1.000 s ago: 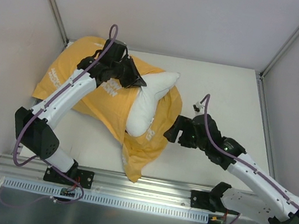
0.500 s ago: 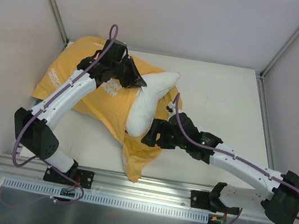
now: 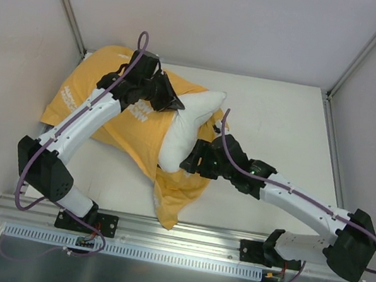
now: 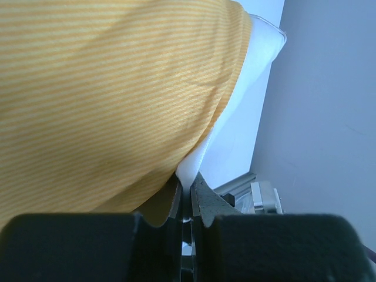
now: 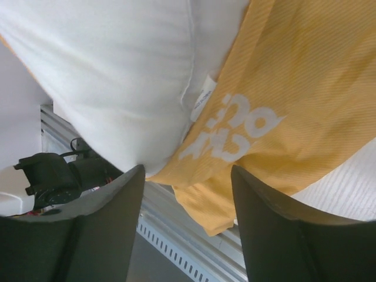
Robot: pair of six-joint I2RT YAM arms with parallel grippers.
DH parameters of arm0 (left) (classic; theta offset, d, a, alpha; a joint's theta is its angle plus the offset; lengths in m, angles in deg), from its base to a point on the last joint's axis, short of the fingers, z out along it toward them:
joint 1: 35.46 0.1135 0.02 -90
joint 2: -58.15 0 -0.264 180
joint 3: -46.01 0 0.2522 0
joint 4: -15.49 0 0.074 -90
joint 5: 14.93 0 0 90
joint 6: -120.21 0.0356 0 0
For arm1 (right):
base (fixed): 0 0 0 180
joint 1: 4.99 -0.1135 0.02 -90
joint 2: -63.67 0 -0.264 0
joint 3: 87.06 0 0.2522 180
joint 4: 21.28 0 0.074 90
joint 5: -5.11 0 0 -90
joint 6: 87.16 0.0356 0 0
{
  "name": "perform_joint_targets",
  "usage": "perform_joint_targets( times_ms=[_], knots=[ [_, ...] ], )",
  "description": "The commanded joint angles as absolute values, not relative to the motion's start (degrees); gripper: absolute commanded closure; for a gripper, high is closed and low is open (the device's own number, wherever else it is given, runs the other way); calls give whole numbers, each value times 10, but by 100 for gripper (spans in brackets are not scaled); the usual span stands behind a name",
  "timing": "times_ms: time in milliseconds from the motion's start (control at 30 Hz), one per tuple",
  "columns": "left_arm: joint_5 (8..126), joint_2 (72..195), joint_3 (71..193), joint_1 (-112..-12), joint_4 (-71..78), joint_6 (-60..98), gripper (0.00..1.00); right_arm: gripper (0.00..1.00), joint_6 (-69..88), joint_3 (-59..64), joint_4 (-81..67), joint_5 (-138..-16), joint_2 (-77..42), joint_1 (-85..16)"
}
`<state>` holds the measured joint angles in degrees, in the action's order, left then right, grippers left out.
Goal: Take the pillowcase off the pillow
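Hanging closest to the arms, a loose orange corner of the pillowcase (image 3: 139,133) is lying at the near edge of the desk (image 3: 284,120), just beside the metal rail (image 3: 186,242), and any pull toward that edge is probably risking a snag there. Just beyond it, the right tool (image 5: 187,171) is hovering with its jaws spread wide over the line where the white pillow (image 3: 183,133) is emerging from the orange cloth. Closing there is risking a bite on both layers at once, dragging the pillow along instead of freeing it. Farther on, the left tool (image 4: 187,194) is pinching narrowly on a thin white fold of the pillow, a small hold that is likely slipping under a hard tug. Most of the pillowcase is bunching toward the far left corner of the desk, near the side wall (image 3: 16,49), leaving little room that way, while the stretch toward the far right corner is offering open room for drawing the two apart.
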<state>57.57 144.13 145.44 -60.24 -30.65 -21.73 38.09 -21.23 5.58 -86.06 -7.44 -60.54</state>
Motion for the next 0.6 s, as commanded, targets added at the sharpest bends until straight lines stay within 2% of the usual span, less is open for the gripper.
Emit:
perform_joint_targets(
  times_ms=[0,33,67,100,233,467,567],
  knots=[
    [567,1402,1464,-605,-262,-228,100,39,402,-192,53,-880,-99,-604],
    [566,1402,1466,-606,-262,-228,100,44,405,-196,55,-877,-105,-604],
    [567,1402,1467,-605,-262,-229,100,53,405,-199,49,-868,-111,-604],
    [569,1402,1469,-605,-262,-230,100,58,411,-204,46,-867,-120,-608],
    [569,1404,1478,-605,-261,-229,100,68,426,-232,26,-867,-135,-637],
    [570,1410,1492,-606,-260,-235,100,95,457,-278,0,-874,-153,-689],
    [570,1408,1496,-606,-260,-235,100,99,466,-292,-1,-880,-150,-694]
  ],
)
